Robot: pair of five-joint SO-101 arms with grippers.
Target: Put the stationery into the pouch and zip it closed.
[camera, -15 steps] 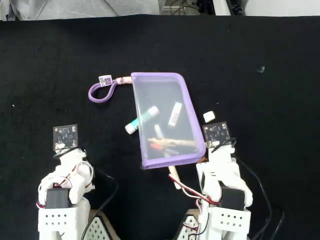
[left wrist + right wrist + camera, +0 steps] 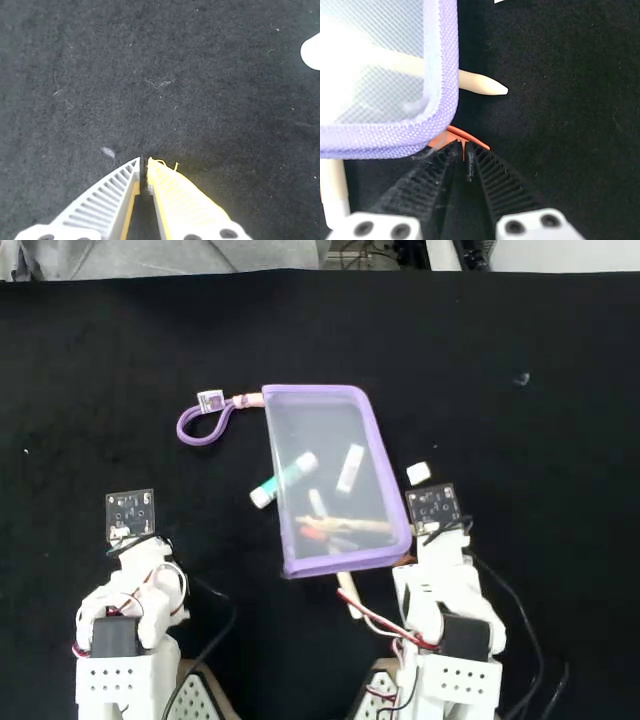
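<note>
nothing has visibly moved since the earlier high view: pouch, loose items and both arms sit in the same spots.

black cloth table (image 2: 520, 540) has open room on the far half and out to both sides. the near strip between the two arm bases is tight.

pouch (image 2: 325, 430) lies flat mid-table, just ahead of the right arm, with its near corner touching that arm's fingertips. it's purple-edged see-through mesh that looks light, soft and floppy, likely to slide on the cloth. the stiffer purple border or the zip end looks like the best place to grip, not the mesh panel.

right gripper (image 2: 464, 147) has fingers together at the pouch's near corner, tips against a small orange piece (image 2: 470, 138) under that corner. can't tell if it is pinched.
left gripper (image 2: 145, 165) has fingers together over bare cloth, well apart from the pouch.

purple wrist loop (image 2: 195, 425) trails off the pouch's far corner toward the left side. it's limp and could snag.

green-banded tube (image 2: 283, 481) sits half under the pouch, half out past its left edge. it's a light, rigid cylinder that may roll.
cream pen (image 2: 348, 592) sticks out past the near edge between the arms. can't tell if it's under the pouch or in it. it's thin, stiff, easy to pinch mid-shaft.
small white block (image 2: 418, 472) lies outside, just beside the pouch's right edge, near the right arm. it's light and rigid.
</note>
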